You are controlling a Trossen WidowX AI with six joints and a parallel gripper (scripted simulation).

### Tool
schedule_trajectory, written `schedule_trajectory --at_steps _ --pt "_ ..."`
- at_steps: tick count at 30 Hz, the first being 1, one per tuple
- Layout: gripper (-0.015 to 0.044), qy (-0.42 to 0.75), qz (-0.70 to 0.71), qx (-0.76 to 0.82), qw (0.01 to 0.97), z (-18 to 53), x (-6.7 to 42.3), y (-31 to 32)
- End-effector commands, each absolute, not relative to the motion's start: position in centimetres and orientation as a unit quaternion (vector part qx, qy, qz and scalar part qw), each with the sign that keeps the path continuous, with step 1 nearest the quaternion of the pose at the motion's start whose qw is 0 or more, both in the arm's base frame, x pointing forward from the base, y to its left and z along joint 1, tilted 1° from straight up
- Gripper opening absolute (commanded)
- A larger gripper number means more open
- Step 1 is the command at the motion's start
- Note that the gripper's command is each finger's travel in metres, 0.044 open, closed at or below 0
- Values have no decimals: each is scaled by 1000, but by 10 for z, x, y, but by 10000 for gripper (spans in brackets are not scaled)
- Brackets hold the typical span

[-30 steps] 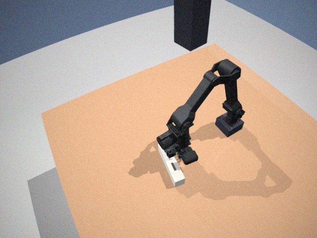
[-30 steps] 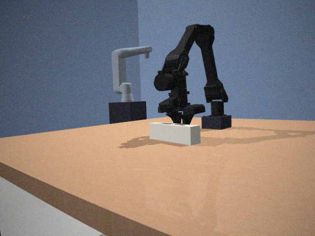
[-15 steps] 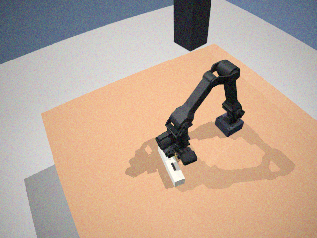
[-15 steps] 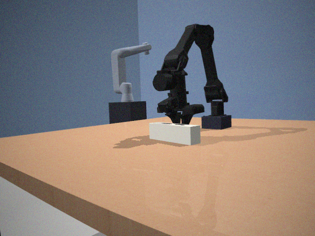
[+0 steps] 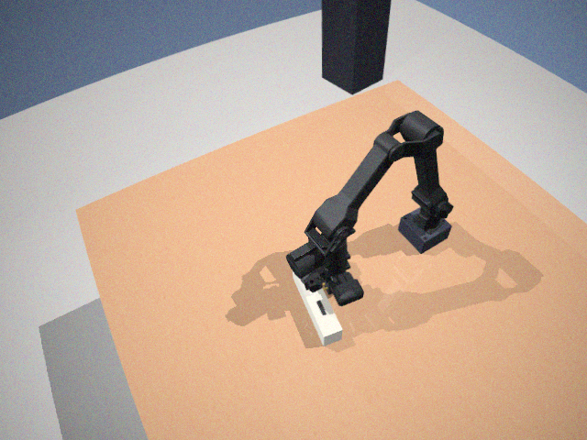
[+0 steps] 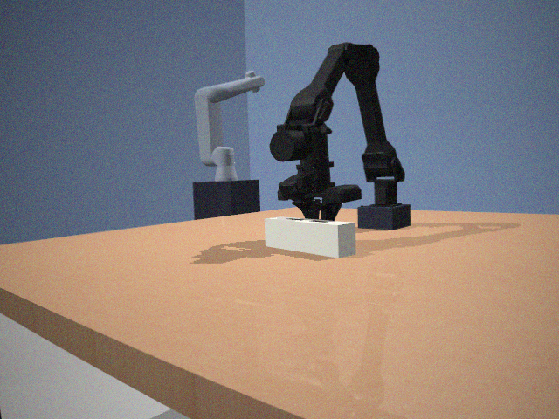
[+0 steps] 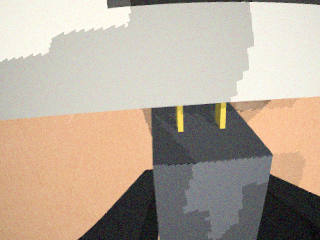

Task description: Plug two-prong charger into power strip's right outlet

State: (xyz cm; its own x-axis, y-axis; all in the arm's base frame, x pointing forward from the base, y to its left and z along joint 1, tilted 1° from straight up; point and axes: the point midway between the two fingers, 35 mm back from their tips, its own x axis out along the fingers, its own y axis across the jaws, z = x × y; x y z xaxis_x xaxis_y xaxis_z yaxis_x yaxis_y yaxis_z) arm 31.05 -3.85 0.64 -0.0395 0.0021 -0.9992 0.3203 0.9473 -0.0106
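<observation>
Blue walls are backing an orange counter (image 6: 135,288) carrying the white power strip (image 6: 307,236). Beside the strip, the gripper (image 6: 318,209) is pinching the grey charger (image 7: 210,207), yellow prongs (image 7: 200,118) pointing toward the strip's side, not yet lined up for a square push through the shutter.

The top view looked down steeply from high up, taking in the whole orange table (image 5: 189,265), with the arm (image 5: 365,175) right of centre. The exterior view sat low near the table's edge, facing across the table top (image 6: 225,315) toward the blue walls, the arm (image 6: 315,103) at mid-distance in the upper centre. The wrist view looked along the gripper from very close, the white power strip (image 7: 100,60) filling the upper half. All three shared the power strip.
</observation>
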Motion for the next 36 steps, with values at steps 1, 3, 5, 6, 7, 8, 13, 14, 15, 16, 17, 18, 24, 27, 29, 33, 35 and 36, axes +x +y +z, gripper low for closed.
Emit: schedule_trajectory --at_steps 1,3,5,6,7,8,13,14,15,16,17,18,24,27,29,33,35,36 --pt "0 712 -115 114 683 6 311 -38" --pt "0 712 -115 114 683 6 311 -38" --pt "0 712 -115 114 683 6 311 -38" --pt "0 712 -115 114 683 6 311 -38" --pt "0 712 -115 114 683 6 311 -38" --pt "0 712 -115 114 683 6 311 -38" --pt "0 712 -115 114 683 6 313 -39" --pt "0 712 -115 114 683 6 313 -39" --pt "0 712 -115 114 683 6 313 -39" --pt "0 712 -115 114 683 6 314 -39" --pt "0 712 -115 114 683 6 314 -39" --pt "0 712 -115 114 683 6 314 -40" --pt "0 712 -115 114 683 6 316 -40" --pt "0 712 -115 114 683 6 317 -40" --pt "0 712 -115 114 683 6 318 -41" --pt "0 712 -115 114 683 7 319 -41" --pt "0 712 -115 114 683 7 320 -41" --pt "0 712 -115 114 683 7 320 -41"
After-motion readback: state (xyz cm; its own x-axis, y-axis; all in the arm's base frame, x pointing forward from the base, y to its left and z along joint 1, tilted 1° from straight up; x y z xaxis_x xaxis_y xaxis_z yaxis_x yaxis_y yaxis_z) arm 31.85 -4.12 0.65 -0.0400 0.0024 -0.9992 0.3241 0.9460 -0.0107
